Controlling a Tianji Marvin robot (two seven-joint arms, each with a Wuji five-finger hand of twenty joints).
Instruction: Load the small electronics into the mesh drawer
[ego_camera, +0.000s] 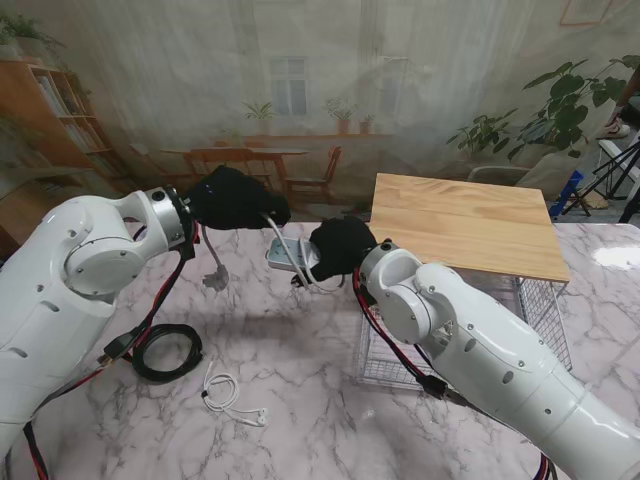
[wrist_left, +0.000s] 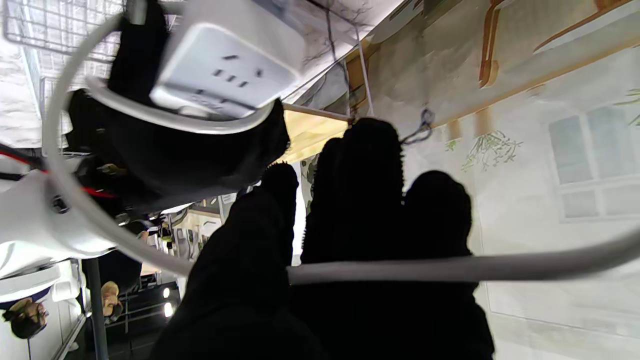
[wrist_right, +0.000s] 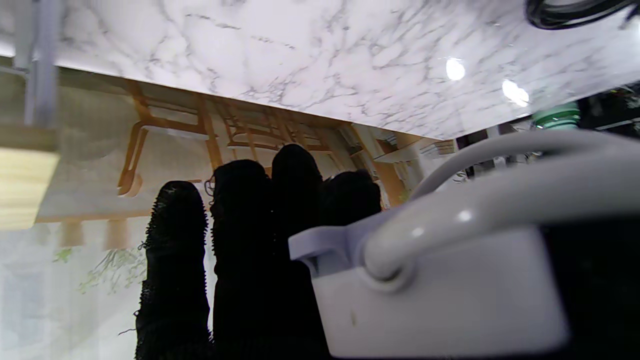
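White power strip (ego_camera: 288, 255) is hanging in the air over the marble surface (ego_camera: 300, 350), between the two hands, just left of the mesh drawer (ego_camera: 545, 310). Its long axis is running roughly left-right in the stand view, tilted a bit, one short end going into the right hand (ego_camera: 340, 250). Boxy white body with rounded corners; the left wrist view is showing a socket face with small slots (wrist_left: 230, 75). A thick grey-white cord (ego_camera: 275, 232) is leaving the strip, arcing up to the left hand (ego_camera: 235, 198) and looping back beside the strip.

Right hand, black-gloved, is gripping the strip: the right wrist view is showing the body (wrist_right: 440, 295) pressed against the palm side with the fingers (wrist_right: 295, 190) stretched out past it, thumb hidden. Left hand, also black-gloved, is pinching the cord, which is crossing its fingers (wrist_left: 370, 200) in the left wrist view; the fingers are lying close together and mostly straight.

The cord's plug (ego_camera: 215, 280) is dangling near the surface under the left hand. A coiled black cable (ego_camera: 165, 352) and a small white cable (ego_camera: 228, 395) are lying on the surface, nearer to me, well apart from the drawer. The drawer is sitting under a wooden top (ego_camera: 465, 222).
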